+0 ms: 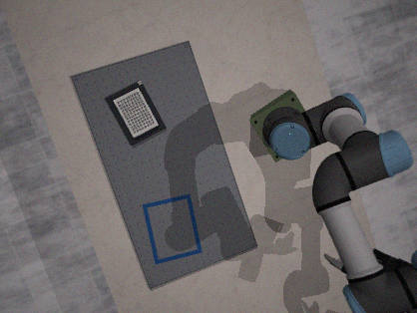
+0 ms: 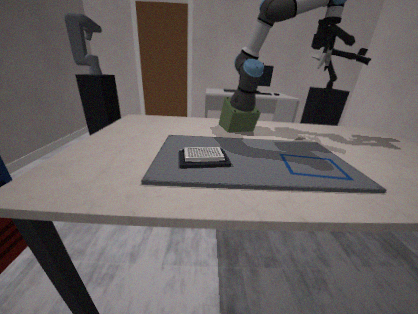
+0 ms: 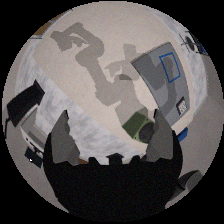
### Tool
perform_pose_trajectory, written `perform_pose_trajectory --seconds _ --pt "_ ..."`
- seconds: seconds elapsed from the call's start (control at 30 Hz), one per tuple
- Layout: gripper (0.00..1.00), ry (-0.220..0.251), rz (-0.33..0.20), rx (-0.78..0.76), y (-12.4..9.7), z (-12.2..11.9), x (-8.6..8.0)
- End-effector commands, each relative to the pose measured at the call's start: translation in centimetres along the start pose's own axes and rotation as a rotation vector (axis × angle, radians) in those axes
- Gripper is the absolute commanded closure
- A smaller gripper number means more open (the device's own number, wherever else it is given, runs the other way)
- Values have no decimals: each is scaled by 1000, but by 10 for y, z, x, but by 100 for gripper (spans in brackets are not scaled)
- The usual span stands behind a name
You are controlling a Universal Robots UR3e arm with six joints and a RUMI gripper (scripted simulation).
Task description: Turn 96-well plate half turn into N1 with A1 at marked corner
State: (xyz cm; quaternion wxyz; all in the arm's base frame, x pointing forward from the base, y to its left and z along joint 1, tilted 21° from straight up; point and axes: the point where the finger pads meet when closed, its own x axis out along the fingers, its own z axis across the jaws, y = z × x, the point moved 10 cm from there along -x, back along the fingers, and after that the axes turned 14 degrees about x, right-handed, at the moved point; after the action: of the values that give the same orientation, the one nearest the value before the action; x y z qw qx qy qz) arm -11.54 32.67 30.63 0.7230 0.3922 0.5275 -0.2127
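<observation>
The white 96-well plate [image 1: 136, 113] [image 2: 204, 154] [image 3: 182, 106] sits in the dark nest N1 [image 1: 149, 135] [image 2: 205, 164] on the grey board. A small light mark [image 1: 140, 83] shows at one nest corner, at the top in the top view. The plate's cut corner is too small to make out, and the views do not show which corner has well A1. My gripper [image 2: 321, 61] [image 3: 111, 109] is open, with its two jaws wide apart and nothing between them. It is raised high, far from the plate and the nest.
The grey board [image 1: 135, 174] [image 2: 250, 175] [image 3: 150, 65] lies on the table and bears a blue outlined rectangle [image 1: 150, 233] [image 2: 320, 176] at the end away from the nest. The arm's green base block [image 1: 258, 122] [image 2: 230, 117] [image 3: 132, 123] stands beside the board. The arm's shadow crosses the board.
</observation>
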Motion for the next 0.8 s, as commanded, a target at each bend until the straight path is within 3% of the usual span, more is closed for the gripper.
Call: perform_pose_trajectory --seconds 0.0,0.53,0.77 --pt "0 2 1 1 0 0 -1" --pt "0 2 1 1 0 0 -1" --pt "0 -18 -41 98 27 8 16"
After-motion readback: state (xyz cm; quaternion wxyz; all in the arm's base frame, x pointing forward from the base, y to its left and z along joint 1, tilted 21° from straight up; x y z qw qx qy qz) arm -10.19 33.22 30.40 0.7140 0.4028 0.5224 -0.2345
